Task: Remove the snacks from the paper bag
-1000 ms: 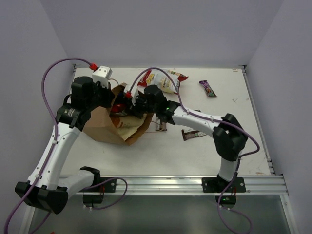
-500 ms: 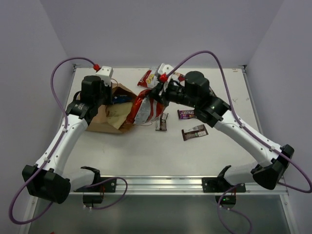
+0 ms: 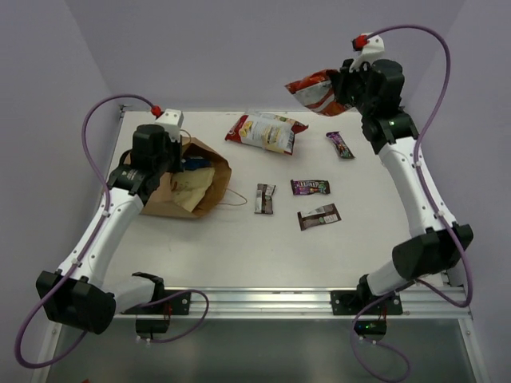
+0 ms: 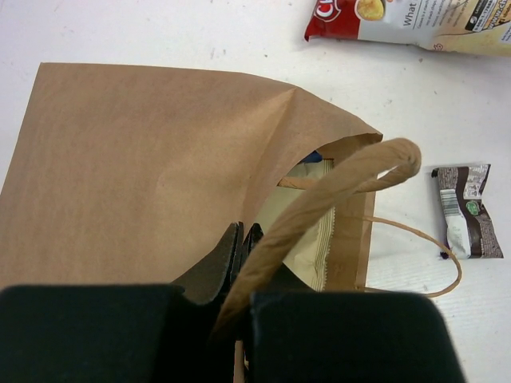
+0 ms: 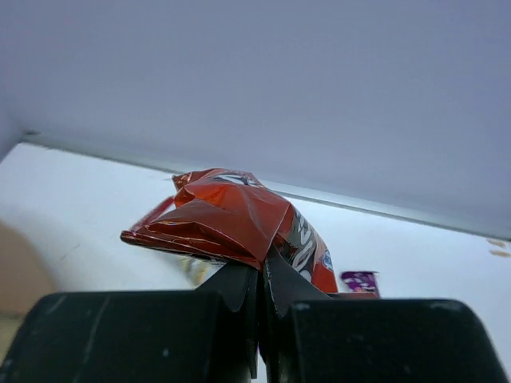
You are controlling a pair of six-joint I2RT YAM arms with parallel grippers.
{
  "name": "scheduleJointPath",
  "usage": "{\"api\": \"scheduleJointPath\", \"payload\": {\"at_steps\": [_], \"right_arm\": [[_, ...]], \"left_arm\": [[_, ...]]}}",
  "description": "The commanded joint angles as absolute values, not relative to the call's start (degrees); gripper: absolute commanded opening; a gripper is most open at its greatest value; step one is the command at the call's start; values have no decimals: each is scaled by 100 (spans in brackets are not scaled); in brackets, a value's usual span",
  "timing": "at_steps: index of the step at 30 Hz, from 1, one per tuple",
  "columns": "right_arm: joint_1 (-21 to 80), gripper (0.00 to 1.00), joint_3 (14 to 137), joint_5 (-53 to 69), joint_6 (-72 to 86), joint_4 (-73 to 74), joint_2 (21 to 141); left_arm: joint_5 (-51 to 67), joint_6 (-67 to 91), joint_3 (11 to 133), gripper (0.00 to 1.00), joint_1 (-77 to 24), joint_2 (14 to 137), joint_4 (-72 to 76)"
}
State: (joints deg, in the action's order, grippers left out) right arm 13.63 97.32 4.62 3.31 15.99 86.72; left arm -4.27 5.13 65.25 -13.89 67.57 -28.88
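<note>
The brown paper bag [image 3: 164,195] lies on its side at the left, mouth toward the right. My left gripper [image 4: 243,239] is shut on its upper rim [image 4: 271,144], beside a loop handle [image 4: 335,187]. A tan packet [image 4: 307,227] and a bit of blue [image 3: 192,165] show inside the mouth. High over the back right corner, my right gripper [image 5: 259,267] is shut on an orange-red chip bag [image 5: 231,215], seen from above as a crumpled packet [image 3: 317,92] beside the right gripper [image 3: 345,86].
Out on the table lie a white-red chip bag [image 3: 266,132], a purple candy bar [image 3: 340,144], a dark purple bar [image 3: 310,187] and two brown bars [image 3: 264,199] [image 3: 319,216]. The bag's other loop handle [image 3: 231,198] trails on the table.
My right arm drew the orange-red chip bag out of the paper bag and carried it up to the back right. The paper bag sank flatter. The left gripper kept its hold.
</note>
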Motion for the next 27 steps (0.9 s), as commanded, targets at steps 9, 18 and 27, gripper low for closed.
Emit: {"api": "scheduleJointPath", "payload": {"at_steps": [9,18,27], "right_arm": [[142,0,10775,-1670,957,686,11152],[-457,48,10347,-1798,2118,1468,11480],[-642,81,8184,-2119,2794,1740,9452]], "left_arm": [[-27,492,6539,0,-1354,6381,-2865],[298,431,6504,0,-1354,6161,-2900],[536,404,6522,0,-1354,5915,-3023]]}}
